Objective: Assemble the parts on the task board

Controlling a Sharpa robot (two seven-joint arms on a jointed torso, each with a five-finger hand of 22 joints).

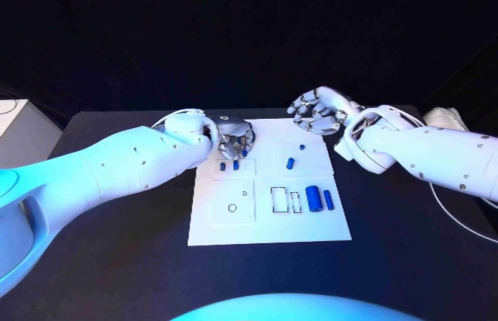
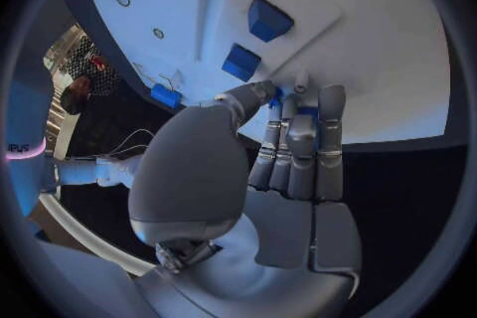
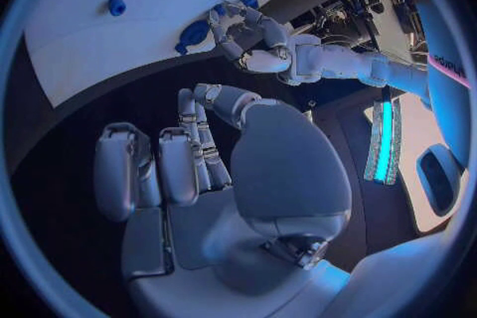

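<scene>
Two hands are working apart: the left hand (image 1: 235, 142) is pinching a small blue part (image 2: 277, 98) over the task board (image 1: 311, 231) (presumably for seating), the right hand (image 1: 317, 112) hovering wide, holding nothing.

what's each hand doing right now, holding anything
Left hand: pinching a small blue part at its fingertips, over the board.
Right hand: holding nothing, fingers loosely apart, at the board's far edge.

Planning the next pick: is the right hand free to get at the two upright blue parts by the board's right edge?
Probably yes: the right hand hovers open above the task board's far edge, and nothing covers the blue parts.
</scene>
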